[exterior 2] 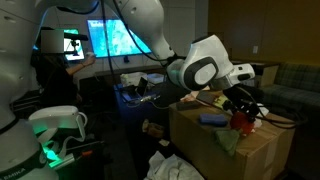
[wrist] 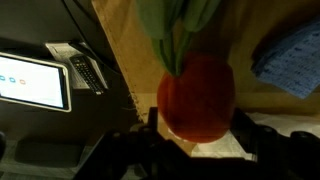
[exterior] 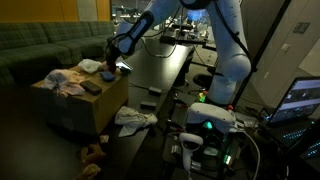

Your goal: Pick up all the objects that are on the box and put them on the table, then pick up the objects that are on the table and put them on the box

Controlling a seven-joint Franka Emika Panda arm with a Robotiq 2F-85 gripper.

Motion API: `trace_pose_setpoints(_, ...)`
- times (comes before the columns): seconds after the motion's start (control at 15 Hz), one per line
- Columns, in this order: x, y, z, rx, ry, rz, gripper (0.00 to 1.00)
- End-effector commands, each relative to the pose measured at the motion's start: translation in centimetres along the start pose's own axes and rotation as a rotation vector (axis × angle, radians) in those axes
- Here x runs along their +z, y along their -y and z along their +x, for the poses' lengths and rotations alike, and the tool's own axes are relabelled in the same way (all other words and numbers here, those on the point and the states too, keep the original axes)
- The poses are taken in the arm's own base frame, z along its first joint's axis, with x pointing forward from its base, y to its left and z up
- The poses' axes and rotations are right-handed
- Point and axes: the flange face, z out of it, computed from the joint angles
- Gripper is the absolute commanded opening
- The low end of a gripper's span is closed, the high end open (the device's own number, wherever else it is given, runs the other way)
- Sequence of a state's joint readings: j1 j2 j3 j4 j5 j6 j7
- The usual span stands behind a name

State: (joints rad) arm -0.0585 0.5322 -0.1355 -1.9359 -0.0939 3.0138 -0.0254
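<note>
A cardboard box [exterior: 95, 108] stands on the dark table [exterior: 160, 70]; it also shows in an exterior view [exterior 2: 215, 158]. My gripper [wrist: 196, 135] hangs over the box top, also seen in both exterior views [exterior: 110, 66] [exterior 2: 246, 112]. Its jaws are open over a round red toy vegetable with green leaves [wrist: 197, 92], lying on the cardboard; it also shows in an exterior view [exterior 2: 240, 121]. A blue cloth [wrist: 290, 55] lies on the box nearby. Several cloths and a dark item [exterior: 90, 88] lie on the box.
A remote control [wrist: 86, 72] and a lit tablet screen [wrist: 30, 82] lie on the table by the box edge. A white cloth [exterior: 134, 118] and a small brown thing [exterior: 94, 153] lie on the table. A green sofa [exterior: 40, 45] stands behind.
</note>
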Motion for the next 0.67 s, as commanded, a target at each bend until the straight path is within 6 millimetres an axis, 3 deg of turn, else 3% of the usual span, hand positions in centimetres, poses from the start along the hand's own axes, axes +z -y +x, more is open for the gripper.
trace_pose_setpoints(0.0, -3.4, 0.1, 1.9, -0.012, -0.056, 0.007, 1.00)
trace_pose_setpoints(0.33, -6.5, 2.2, 4.4, -0.031, -0.113, 0.048, 1.00)
trace_pose_setpoints(0.6, -6.8, 5.5, 5.8, -0.089, -0.110, 0.105, 1.00)
